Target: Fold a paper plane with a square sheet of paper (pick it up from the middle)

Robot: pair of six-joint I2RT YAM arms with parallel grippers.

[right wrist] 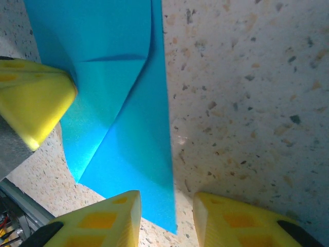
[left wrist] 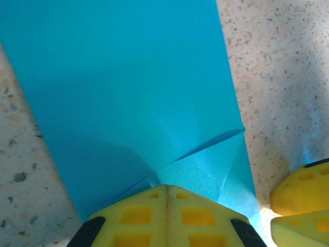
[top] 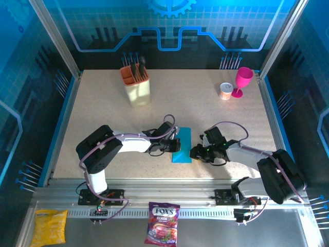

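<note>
The folded cyan paper [top: 183, 138] lies mid-bench [top: 103, 118] as a narrow strip, a corner at its near end turned in. The left pincer [top: 176, 145] is pressed together, tips against that flap. The right pincer [top: 195, 152] stands spread, the strip's right edge between its fingers [right wrist: 121, 218]

Cannot see cyan paper [left wrist: 133, 77] past the top edge of either wrist view, nor its near edge beneath the left claw [left wrist: 166, 206]. Cannot read the can [top: 225, 91] label.
</note>
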